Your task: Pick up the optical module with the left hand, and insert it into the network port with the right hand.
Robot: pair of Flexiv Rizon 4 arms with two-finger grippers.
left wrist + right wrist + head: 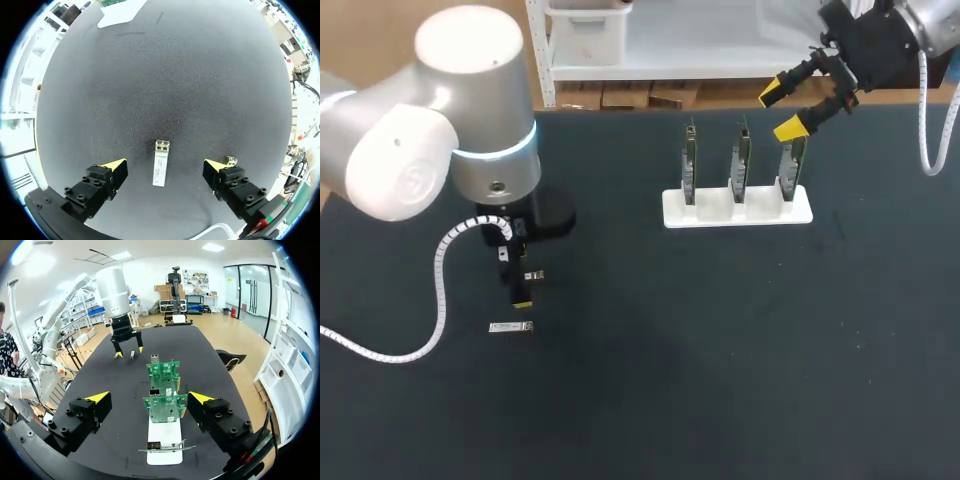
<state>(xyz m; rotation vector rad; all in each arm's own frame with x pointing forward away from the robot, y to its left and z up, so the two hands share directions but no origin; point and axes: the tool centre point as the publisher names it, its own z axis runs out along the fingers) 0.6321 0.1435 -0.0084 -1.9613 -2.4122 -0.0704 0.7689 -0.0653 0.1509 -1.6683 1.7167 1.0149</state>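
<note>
A small silver oblong optical module (160, 169) lies ungrasped on the black surface (165, 75) beneath my wide-open left gripper (164, 166), and beyond, my right gripper (149, 399) hovers wide and empty by the green circuit boards (165, 407), so grasping, handover and insertion all remain.

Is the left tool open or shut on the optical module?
Open. The left tool has its fingers wide apart, either side of the optical module, neither touching it.

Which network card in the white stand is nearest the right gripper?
Rightmost network card in the head view; right gripper hangs by its top, others farther off.
</note>
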